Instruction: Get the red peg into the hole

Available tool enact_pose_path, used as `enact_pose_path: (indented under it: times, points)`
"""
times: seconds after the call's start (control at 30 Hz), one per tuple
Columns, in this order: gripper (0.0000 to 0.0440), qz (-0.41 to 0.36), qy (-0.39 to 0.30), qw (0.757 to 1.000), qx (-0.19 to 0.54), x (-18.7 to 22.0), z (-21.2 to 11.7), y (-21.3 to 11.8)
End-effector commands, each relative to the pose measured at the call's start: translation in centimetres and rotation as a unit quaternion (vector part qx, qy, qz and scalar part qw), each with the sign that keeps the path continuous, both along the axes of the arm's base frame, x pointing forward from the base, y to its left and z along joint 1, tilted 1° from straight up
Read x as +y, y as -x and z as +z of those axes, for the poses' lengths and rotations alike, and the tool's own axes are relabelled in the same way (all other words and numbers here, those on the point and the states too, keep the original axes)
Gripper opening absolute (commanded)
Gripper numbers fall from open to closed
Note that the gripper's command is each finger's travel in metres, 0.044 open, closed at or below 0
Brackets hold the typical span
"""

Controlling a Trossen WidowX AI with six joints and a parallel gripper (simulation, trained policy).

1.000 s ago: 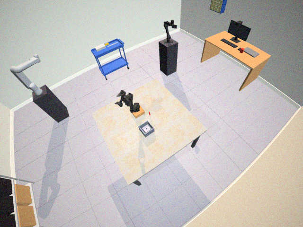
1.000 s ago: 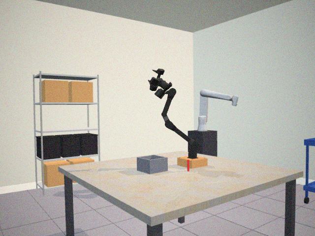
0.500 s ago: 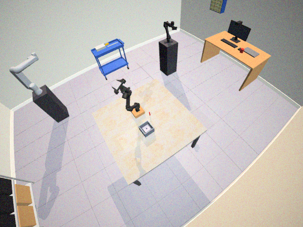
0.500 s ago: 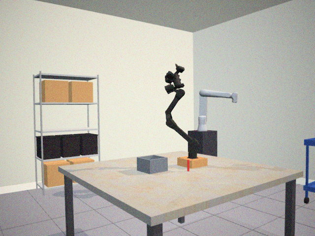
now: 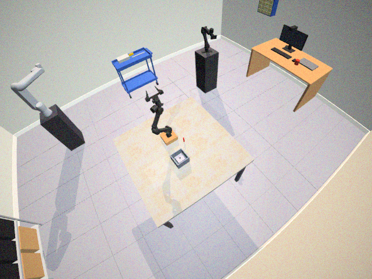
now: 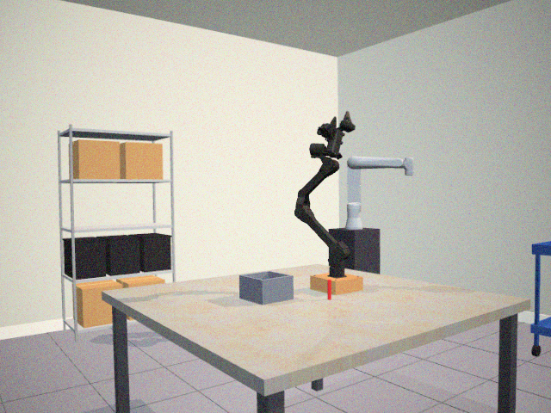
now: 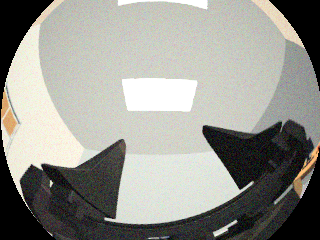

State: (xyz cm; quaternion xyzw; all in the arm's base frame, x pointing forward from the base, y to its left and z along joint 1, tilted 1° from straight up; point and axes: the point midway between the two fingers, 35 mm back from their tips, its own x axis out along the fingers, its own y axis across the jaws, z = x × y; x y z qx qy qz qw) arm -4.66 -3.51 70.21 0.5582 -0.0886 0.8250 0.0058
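The red peg (image 5: 183, 139) (image 6: 329, 289) stands upright on the table, beside the arm's orange base block and apart from the box. The open grey box (image 5: 184, 162) (image 6: 251, 289) sits on the table. In the top view the pale plate (image 5: 178, 160) with a small dark hole shows at its bottom; the exterior view shows only the box's walls. My gripper (image 5: 151, 90) (image 6: 340, 116) (image 7: 165, 136) is open and empty, raised high above the table and pointing upward, far from the peg. The wrist view shows neither peg nor box.
The orange base block (image 5: 171, 139) (image 6: 351, 284) carries my arm on the wooden table (image 5: 210, 174) (image 6: 355, 329). The box stands in front of that block. A blue cart (image 5: 139, 81), a grey arm (image 5: 27, 81) (image 6: 375, 163) on a dark pedestal and a shelf (image 6: 115, 181) stand beyond the table.
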Motion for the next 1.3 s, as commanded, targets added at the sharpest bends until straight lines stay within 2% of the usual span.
enact_pose_path:
  times: [0.0, 0.3, 0.6, 0.93, 1.27]
  points:
    - [0.044, -0.044, 0.059, 0.997, -0.007, 4.4, -0.8, 1.2]
    - [0.044, -0.141, 0.182, 0.973, -0.012, 13.3, -3.8, 1.7]
    - [0.044, -0.236, 0.299, 0.925, -0.004, 21.3, -8.1, -0.4]
    - [0.044, -0.327, 0.424, 0.845, 0.015, 28.2, -14.4, -5.1]
    - [0.044, -0.395, 0.542, 0.74, 0.049, 32.2, -21.8, -11.2]
